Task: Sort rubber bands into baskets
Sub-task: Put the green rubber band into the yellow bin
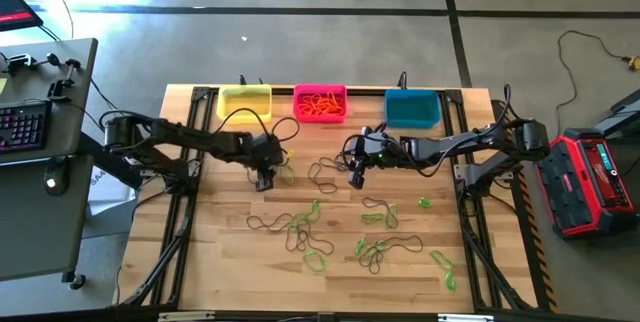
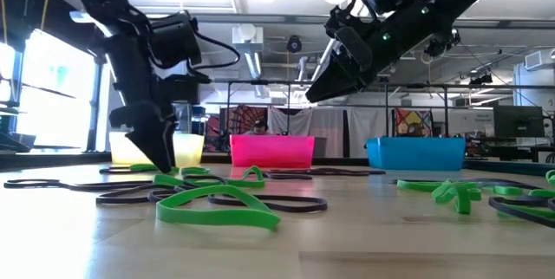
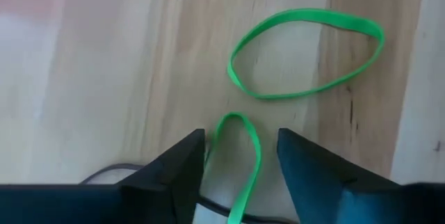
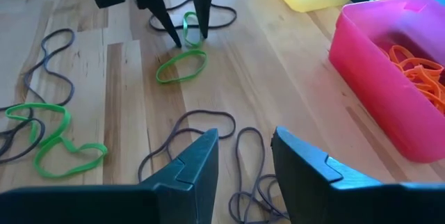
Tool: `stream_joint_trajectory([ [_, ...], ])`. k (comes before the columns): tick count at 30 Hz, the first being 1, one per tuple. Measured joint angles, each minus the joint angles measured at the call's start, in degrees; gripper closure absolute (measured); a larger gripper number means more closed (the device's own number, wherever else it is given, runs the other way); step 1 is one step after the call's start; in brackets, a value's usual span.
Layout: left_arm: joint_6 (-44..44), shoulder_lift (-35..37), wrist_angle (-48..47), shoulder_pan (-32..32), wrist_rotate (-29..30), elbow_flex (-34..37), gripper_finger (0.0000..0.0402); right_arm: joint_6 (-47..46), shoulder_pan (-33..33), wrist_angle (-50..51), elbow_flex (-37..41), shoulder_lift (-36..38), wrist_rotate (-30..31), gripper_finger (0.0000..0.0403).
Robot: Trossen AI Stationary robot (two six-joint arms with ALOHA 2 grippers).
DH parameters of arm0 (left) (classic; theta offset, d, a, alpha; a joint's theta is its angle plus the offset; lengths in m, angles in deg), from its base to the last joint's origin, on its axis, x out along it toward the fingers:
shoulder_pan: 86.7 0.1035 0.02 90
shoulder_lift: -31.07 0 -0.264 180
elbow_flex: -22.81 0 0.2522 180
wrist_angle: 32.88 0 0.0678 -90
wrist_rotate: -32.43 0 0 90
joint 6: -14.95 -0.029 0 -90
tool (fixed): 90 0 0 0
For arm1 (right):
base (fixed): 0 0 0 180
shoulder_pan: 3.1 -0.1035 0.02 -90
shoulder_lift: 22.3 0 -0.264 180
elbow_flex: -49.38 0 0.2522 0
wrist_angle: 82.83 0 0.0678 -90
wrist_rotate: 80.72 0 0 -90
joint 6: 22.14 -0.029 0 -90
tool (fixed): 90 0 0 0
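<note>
From above, the yellow basket [image 1: 245, 101], pink basket [image 1: 320, 103] and teal basket [image 1: 412, 108] line the table's far edge, with rubber bands [image 1: 305, 230] scattered nearer.

In the left wrist view, the left gripper [image 3: 240, 156] stands open astride a green band [image 3: 240, 161].

In the right wrist view, the right gripper [image 4: 243, 158] hangs open, empty, above dark bands [image 4: 208, 137].

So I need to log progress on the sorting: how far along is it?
Partly done. Orange bands already lie in the pink basket. The left gripper, open, straddles a green band on the table; the right gripper hangs open and empty. Many green bands and dark bands are still unsorted.
</note>
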Motion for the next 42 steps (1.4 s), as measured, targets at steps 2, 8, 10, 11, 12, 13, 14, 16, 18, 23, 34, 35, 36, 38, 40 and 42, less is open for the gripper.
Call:
stream_joint_trajectory([
  [2, 0.01, -0.03, -0.09, 0.79, -1.55, 0.02, 0.0256, 0.0, 0.02, 0.0, 0.0, 0.0, 0.0, 0.0277],
  [8, 0.11, -0.25, -1.51, 2.83, -1.88, -1.06, 0.035, -0.01, 0.02, 0.0, 0.0, -0.02, 0.56, 0.0277],
  [10, 0.14, -0.38, -2.62, 3.07, -1.05, -2.16, 0.0383, 0.0, 0.02, 0.0, 0.0, -0.02, 0.59, 0.0277],
  [11, 0.08, -0.43, -3.54, 3.08, -0.56, -2.93, 0.0392, 0.0, 0.02, 0.0, 0.0, -0.02, 0.59, 0.0277],
  [12, 0.02, -0.48, -4.33, 3.08, -0.48, -3.86, 0.0396, 0.0, 0.02, 0.0, 0.0, -0.02, 0.59, 0.0277],
  [13, -0.24, -0.44, -5.25, 3.08, -0.46, -5.1, 0.0395, 0.0, 0.02, 0.0, 0.0, -0.02, 0.59, 0.0277],
  [14, -0.44, -0.36, -6.03, 3.08, -0.25, -6.31, 0.0393, 0.0, 0.02, 0.0, -0.02, -0.02, 0.59, 0.0277],
  [16, -0.55, -0.33, -8.27, 3.27, 1.08, -8.39, 0.0393, 0.0, 0.02, 0.0, -0.02, -0.02, 0.59, 0.0277],
  [18, -0.19, -0.33, -10.6, 4.14, 3.08, -10.56, 0.0396, 0.0, 0.02, 0.0, -0.02, -0.02, 0.59, 0.0277],
  [23, 3.83, -0.17, -15.41, 9.49, 7.94, -15.28, 0.04, 0.0, 0.02, 0.0, -0.02, -0.02, 0.59, 0.0277],
  [34, 1.11, 3.98, -18.37, 26.38, 8.83, -21.27, 0.0401, 0.0, 0.02, 0.41, -0.04, -0.02, 0.57, 0.0277],
  [35, 1.09, 4.13, -18.56, 28.09, 8.68, -21.72, 0.0401, 0.0, 0.02, 0.42, -0.04, -0.02, 0.57, 0.0277],
  [36, 1.14, 4.13, -18.77, 29.82, 8.65, -22.19, 0.0401, 0.01, 0.02, 0.42, -0.04, -0.02, 0.57, 0.0277],
  [38, 1.62, 3.92, -19.01, 33.27, 8.49, -23.18, 0.0401, 0.32, 0.02, 0.39, -0.04, -0.02, 0.57, 0.0277],
  [40, 2.15, 3.08, -19.56, 36.15, 6.06, -23.85, 0.0401, 0.44, 0.02, 0.39, -0.04, -0.02, 0.57, 0.0277],
  [42, 2.14, 1.52, -19.62, 38.29, 3.07, -23.96, 0.0401, 0.44, 0.04, 0.37, -0.04, -0.02, 0.57, 0.0277],
])
